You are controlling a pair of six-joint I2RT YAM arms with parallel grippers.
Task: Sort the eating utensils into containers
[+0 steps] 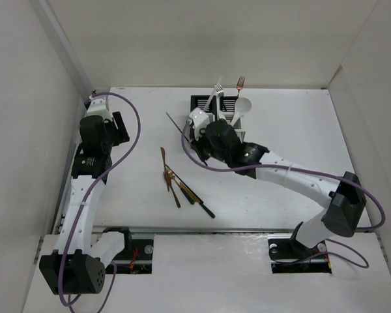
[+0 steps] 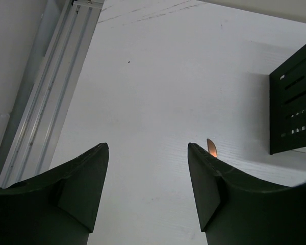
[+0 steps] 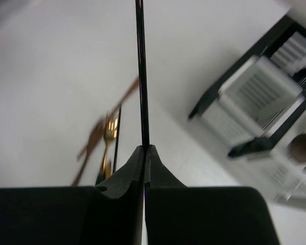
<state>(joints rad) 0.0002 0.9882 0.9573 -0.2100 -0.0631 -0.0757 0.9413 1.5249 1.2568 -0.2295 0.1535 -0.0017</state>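
Chopstick (image 3: 139, 76), in right gripper (image 3: 144, 149), pointing outward

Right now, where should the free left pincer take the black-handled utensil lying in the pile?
Grip the black-handled utensil near its handle tip, from straight above, closing across its width. It lies flat, and that end juts out alone, clear of the copper pieces.

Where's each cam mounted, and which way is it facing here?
Top external: above and behind the robot, looking down on table, caddies and loose utensils; left arm and right arm show.
Left wrist: on left arm, facing mostly bare table, caddy at right edge; open left hand frames it.
Right wrist: on right arm, facing caddies; right hand shut on black chopstick.
Shared: caddies in all three.
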